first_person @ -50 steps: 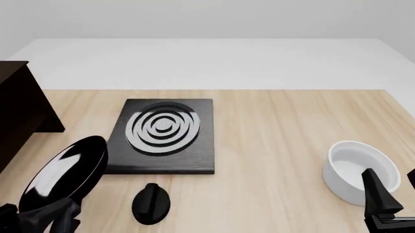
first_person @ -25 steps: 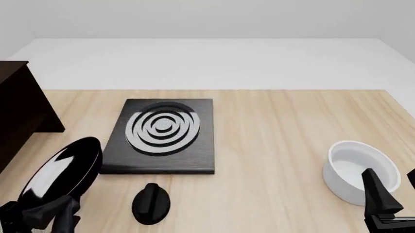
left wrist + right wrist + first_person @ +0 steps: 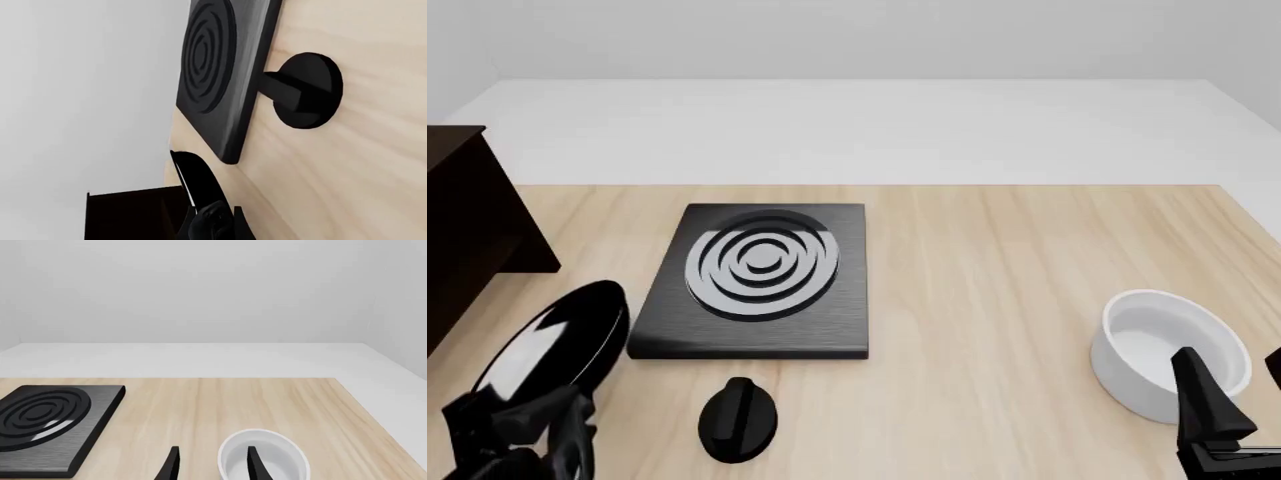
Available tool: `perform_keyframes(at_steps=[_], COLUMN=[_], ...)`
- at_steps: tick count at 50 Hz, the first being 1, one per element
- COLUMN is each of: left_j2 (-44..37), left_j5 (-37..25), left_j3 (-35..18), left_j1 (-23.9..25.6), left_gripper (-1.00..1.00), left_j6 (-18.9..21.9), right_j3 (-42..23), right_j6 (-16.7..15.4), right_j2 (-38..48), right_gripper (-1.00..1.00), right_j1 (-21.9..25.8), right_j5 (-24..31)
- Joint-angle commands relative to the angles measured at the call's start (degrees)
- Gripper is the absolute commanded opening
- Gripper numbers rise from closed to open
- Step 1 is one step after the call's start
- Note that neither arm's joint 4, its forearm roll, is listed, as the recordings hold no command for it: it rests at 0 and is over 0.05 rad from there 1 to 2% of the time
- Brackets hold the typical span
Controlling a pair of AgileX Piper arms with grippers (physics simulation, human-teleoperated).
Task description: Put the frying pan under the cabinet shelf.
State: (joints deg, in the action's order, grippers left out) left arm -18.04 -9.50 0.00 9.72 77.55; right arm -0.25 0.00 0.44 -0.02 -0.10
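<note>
The frying pan (image 3: 550, 346) is glossy black with a mirror-like inside. It hangs tilted on edge above the table's front left. My left gripper (image 3: 523, 428) is shut on its hidden handle. In the left wrist view the pan (image 3: 195, 184) shows edge-on just beyond the gripper (image 3: 213, 226). The dark brown cabinet shelf (image 3: 467, 230) stands at the left edge, a little beyond the pan, and also shows in the left wrist view (image 3: 130, 215). My right gripper (image 3: 1230, 364) is open and empty at the front right.
A flat black square slab with grey rings (image 3: 761, 282) lies mid-left on the table. A black round knob-like piece (image 3: 738, 420) lies in front of it. A deep white bowl (image 3: 1168, 345) stands at the front right, just beyond my right fingers (image 3: 253, 466).
My left gripper has carried the tilted pan a little to the left, toward the cabinet, and slightly lower in the view. The right arm has not moved.
</note>
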Motion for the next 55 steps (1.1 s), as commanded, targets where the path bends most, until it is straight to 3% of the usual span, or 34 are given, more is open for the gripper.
perform_keyframes(at_steps=[1,26,55], left_j2=[-4.7,-6.5,-18.5], left_j5=[5.6,6.4,17.5], left_j3=[0.0,0.0,0.0], left_j1=[-2.2,-4.8,-9.8], left_gripper=[-1.00,-1.00,-1.00], left_j6=[1.1,1.8,3.4], right_j3=[0.0,0.0,0.0], right_j6=[0.0,0.0,0.0], right_j2=[0.0,0.0,0.0], right_gripper=[1.00,1.00,1.00], right_j1=[0.0,0.0,0.0], right_j5=[0.0,0.0,0.0])
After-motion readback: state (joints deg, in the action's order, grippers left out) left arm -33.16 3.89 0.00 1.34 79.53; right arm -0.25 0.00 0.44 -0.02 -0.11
